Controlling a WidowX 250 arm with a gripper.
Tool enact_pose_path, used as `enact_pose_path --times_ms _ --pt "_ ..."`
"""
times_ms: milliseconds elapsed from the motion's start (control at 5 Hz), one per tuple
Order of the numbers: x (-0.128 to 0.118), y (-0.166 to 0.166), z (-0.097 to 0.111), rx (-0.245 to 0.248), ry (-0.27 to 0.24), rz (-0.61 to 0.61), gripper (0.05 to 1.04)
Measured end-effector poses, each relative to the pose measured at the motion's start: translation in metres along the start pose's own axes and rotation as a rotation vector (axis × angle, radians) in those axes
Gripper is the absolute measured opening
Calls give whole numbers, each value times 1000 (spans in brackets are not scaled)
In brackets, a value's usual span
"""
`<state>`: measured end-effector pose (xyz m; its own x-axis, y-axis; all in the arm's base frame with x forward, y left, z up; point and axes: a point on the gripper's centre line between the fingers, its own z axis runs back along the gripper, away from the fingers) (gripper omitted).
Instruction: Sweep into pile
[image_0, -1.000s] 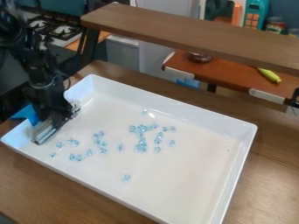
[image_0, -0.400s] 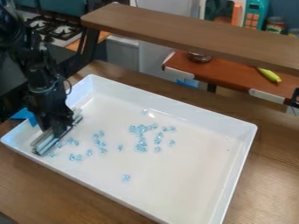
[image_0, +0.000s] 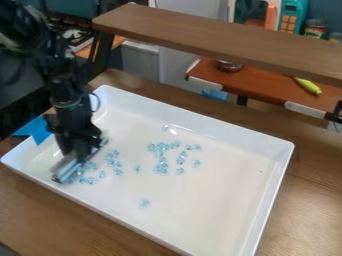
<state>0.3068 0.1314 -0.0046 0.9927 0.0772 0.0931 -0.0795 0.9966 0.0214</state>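
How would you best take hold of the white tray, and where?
Probably by the right-hand wall of the tray, pinched from above across its rim: that wall stands up thin and straight, well apart from the scattered blue pieces.

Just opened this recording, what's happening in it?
A black robot arm has a flat metallic sweeping bar at its tool, inside a white tray. The bar is at the edge of scattered light-blue pieces. They lie in loose clusters with a few strays, so there is no single pile yet.
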Motion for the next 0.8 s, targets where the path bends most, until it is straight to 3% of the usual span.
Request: enact_pose_path --times_ms 600,800 --pt "3 -44 -5 -2 -9 4 355" --pt "-1 -68 -5 -30 10 4 355"
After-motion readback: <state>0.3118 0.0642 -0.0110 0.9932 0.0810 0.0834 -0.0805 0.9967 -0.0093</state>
